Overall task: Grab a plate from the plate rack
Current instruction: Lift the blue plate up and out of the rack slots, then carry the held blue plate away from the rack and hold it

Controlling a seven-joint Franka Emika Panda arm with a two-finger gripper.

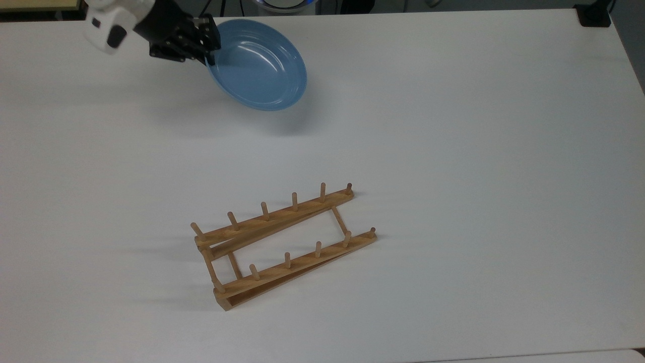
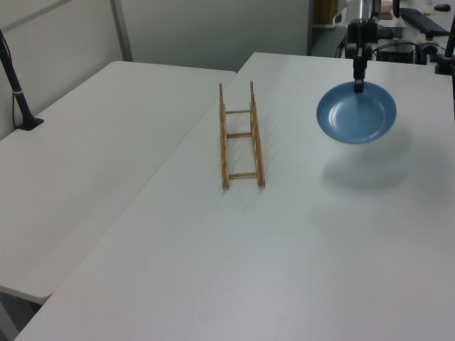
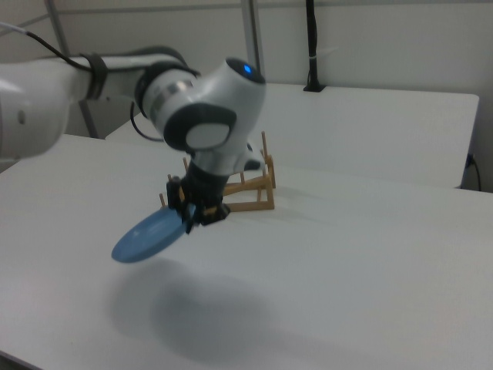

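Note:
The light-blue plate hangs above the white table, tilted nearly flat, well away from the rack. My gripper is shut on the plate's rim, at the top view's upper left. The wooden plate rack stands bare on the table, with no plate between its pegs. In the left view the plate is to the rack's right; in the right view it hangs in front of the rack with its shadow on the table below.
The white table spreads wide around the rack. A second white table adjoins it on the left view's left, with a black post clamped at its edge. A black clamp sits at the top view's upper right corner.

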